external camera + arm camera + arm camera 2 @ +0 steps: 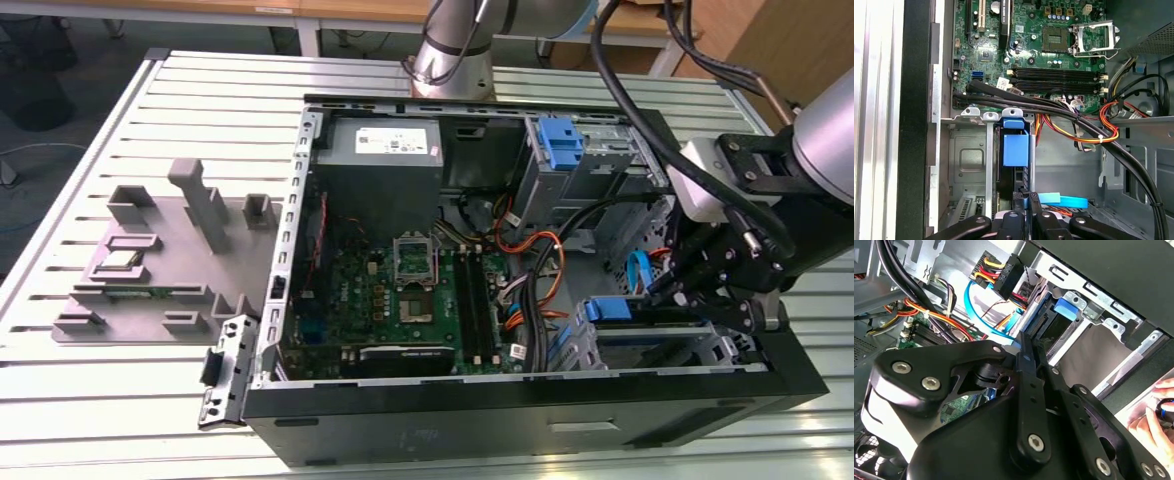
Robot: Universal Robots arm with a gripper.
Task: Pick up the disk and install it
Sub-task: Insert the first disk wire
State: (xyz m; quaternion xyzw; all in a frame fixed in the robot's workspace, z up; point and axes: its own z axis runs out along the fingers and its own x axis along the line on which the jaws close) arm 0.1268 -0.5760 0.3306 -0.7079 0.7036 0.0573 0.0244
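Black linkage plates and bolts of the pincer (1024, 347) crowd closest in the second wrist view, its two slim fingers (1026, 360) pressed together with no gap showing between them and nothing clamped there. Just ahead of those tips the disk (1046, 322) stands on edge in the metal drive cage (1094, 307), its dark side and connector edge facing the pincer and its blue carrier tab (1065, 307) a little beyond, against the cage frame. In the first wrist view the same blue tab (1016, 145) sits directly ahead of the pincer (1026, 200), seated in the cage slot between grey metal rails, and a flat light-blue cable (1066, 201) lies just beside the fingertips. Past the cage from the pincer runs a bundle of black cables (1054, 107) with orange, red and yellow wires (1099, 127), and farther out the green motherboard (1019, 45) with its bare processor socket (1094, 35). In the exterior view the pincer (694, 290) hangs inside the open computer case (534, 410) just to the right of the disk's tab (607, 310); well away from it a grey power supply box (387, 150) sits at the case's far corner, and a grey fixture tray (160, 260) lies on the slatted table (107, 400) outside the case. A person's hand (1154, 415) shows beyond the case wall in the second wrist view.
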